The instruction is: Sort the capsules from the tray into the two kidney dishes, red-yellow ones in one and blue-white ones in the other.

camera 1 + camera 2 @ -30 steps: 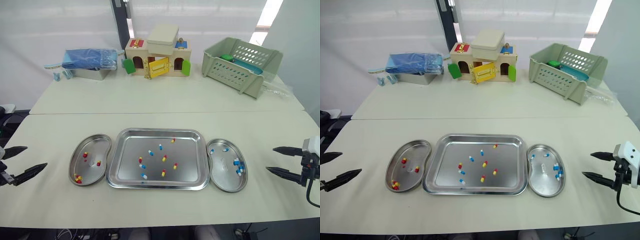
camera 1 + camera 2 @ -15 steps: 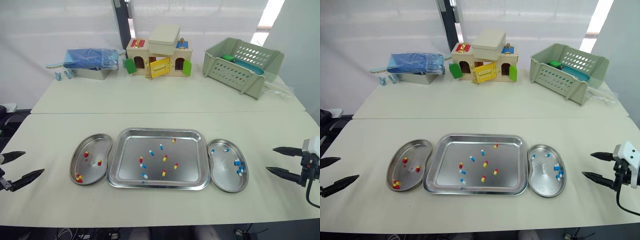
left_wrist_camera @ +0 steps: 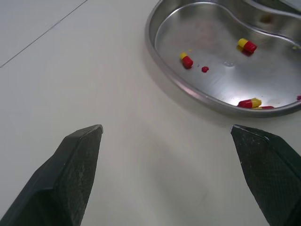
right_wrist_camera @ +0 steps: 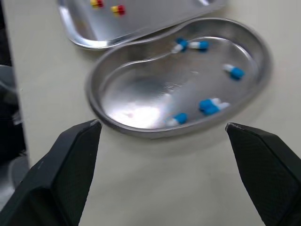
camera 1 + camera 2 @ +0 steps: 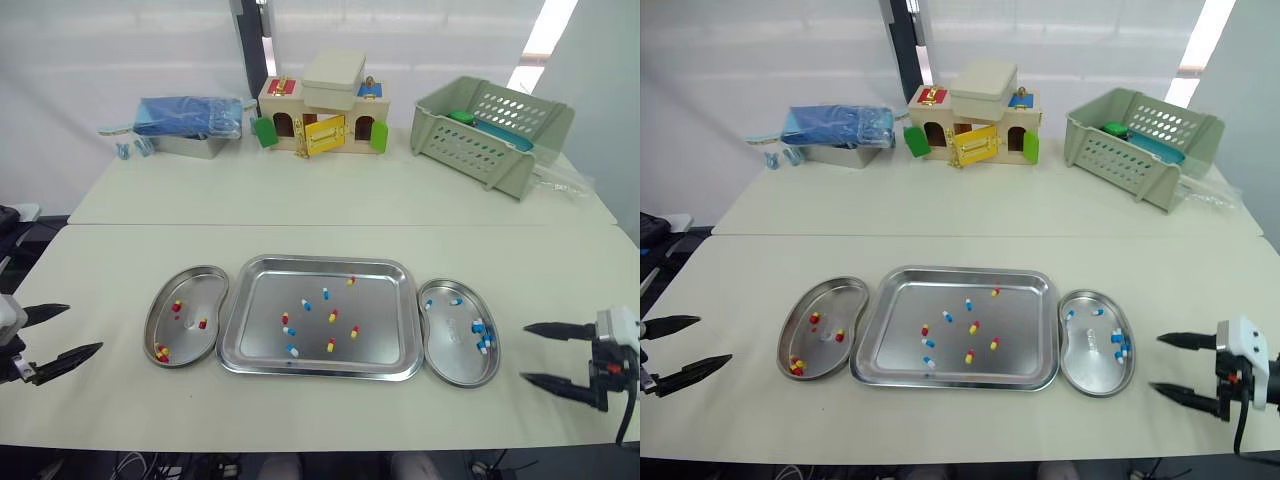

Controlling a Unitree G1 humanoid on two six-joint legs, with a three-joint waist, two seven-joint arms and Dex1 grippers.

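Right tool [image 5: 524, 352] now nearer blue-white dish [image 5: 455, 350]

The right gripper [image 5: 523, 352] has drawn back toward the near edge of the table [image 5: 320, 200] and moved inward. Its fingertips now sit closer to the right kidney dish [image 5: 450, 345] than a second ago. The left gripper [image 5: 84, 328] has also pulled back slightly toward the near edge. The head camera's view has shifted a little.
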